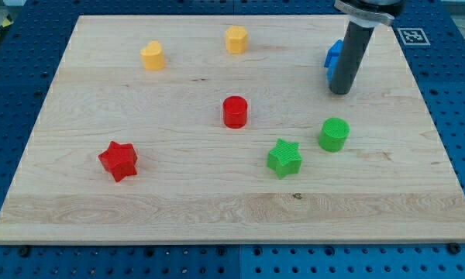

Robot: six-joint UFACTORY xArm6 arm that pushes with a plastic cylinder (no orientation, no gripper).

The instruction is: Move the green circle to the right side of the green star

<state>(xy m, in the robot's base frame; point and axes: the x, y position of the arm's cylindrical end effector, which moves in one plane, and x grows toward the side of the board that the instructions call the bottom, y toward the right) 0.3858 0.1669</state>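
The green circle (334,134) stands on the wooden board at the view's right of centre. The green star (284,158) lies just to its lower left, a small gap between them. My tip (339,91) rests on the board above the green circle, about one block's width away from it. The rod rises from the tip to the view's top right.
A blue block (332,57) sits partly hidden behind the rod. A red cylinder (235,111) stands at the centre, a red star (118,160) at the left. A yellow heart (152,56) and a yellow hexagon (235,39) lie near the top. The board's right edge (438,124) is near.
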